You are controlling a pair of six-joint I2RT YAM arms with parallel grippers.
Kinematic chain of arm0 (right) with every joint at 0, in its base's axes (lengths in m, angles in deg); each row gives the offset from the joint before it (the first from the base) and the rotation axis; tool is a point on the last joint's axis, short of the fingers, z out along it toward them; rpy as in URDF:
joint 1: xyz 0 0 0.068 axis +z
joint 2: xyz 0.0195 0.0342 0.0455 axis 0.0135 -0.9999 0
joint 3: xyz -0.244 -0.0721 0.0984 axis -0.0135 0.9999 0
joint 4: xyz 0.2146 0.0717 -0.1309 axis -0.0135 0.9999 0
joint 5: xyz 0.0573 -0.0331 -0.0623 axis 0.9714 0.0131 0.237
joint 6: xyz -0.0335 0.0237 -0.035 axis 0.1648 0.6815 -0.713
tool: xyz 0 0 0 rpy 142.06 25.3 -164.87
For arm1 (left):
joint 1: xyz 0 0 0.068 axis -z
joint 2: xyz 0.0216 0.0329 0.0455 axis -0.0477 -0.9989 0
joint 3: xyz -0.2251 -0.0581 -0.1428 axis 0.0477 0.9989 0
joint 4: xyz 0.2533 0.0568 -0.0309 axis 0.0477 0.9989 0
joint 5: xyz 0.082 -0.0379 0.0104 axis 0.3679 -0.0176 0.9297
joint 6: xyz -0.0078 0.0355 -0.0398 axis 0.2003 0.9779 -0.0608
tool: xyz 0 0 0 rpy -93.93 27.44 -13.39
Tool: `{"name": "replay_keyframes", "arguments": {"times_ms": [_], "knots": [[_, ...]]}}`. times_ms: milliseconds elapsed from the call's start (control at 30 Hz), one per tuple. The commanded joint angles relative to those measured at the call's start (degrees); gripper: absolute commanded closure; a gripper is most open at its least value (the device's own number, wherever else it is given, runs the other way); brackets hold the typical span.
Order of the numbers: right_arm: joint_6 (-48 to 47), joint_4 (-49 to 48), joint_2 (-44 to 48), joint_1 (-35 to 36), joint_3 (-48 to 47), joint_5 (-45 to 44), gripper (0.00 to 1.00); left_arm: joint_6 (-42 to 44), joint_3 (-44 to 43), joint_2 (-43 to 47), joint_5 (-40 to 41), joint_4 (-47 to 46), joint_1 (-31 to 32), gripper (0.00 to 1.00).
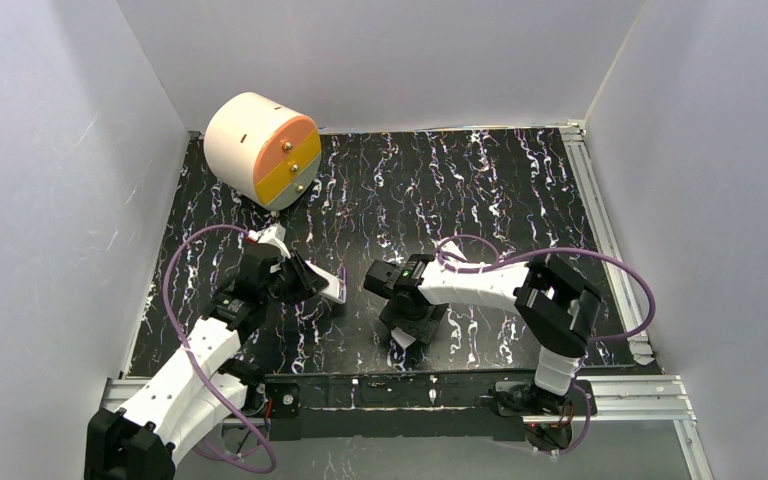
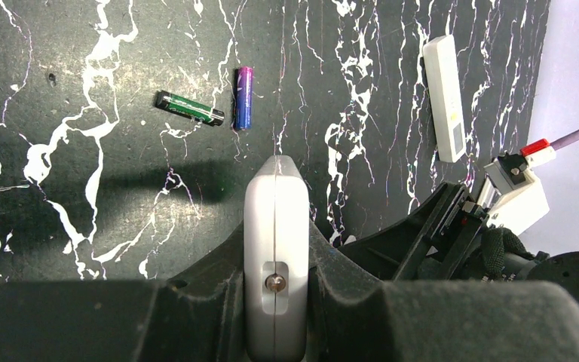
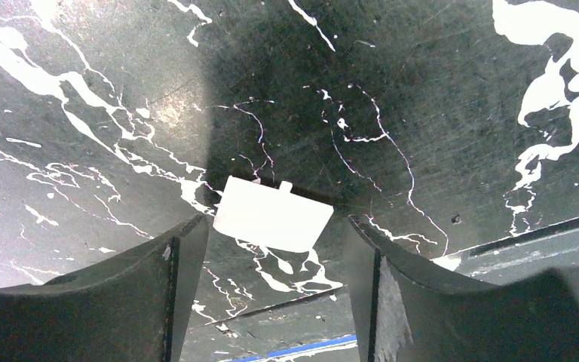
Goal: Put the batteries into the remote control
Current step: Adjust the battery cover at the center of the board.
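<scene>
In the left wrist view my left gripper (image 2: 275,226) is shut on the remote control (image 2: 274,249), a pale grey body seen end-on with a small screw in its end. From above, the same remote (image 1: 331,286) sticks out of that gripper (image 1: 312,283) towards the right. Two batteries lie on the mat beyond it: a dark green one (image 2: 189,108) and a purple one (image 2: 243,98), side by side and apart. My right gripper (image 3: 275,228) hangs open just above a flat white cover plate (image 3: 271,215) lying on the mat, with nothing between its fingers.
A second slim white remote (image 2: 446,98) lies on the mat to the right of the batteries. The right arm's wrist (image 2: 513,188) is close beside the left gripper. A round cream drum with orange and yellow drawers (image 1: 260,150) stands at the back left. The mat's near edge (image 3: 497,249) is just in front of the right gripper.
</scene>
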Motion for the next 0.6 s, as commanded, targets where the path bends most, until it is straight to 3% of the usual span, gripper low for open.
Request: {"name": "replay_keyframes", "arguments": {"times_ms": [0,267,567], "knots": [[0.1,0.8,-1.0,0.2,-0.6,-3.2,0.28,0.5,-0.5,0.3,-0.5,-1.1,0.1,1.00],[0.8,1.6,-0.5,1.4,-0.1,-2.6,0.17,0.5,0.2,0.4,-0.5,-1.3,0.1,1.00],[4.7,-3.9,0.7,1.7,3.7,-1.5,0.30,0.8,0.0,0.8,-0.6,-0.8,0.1,1.00]]}}
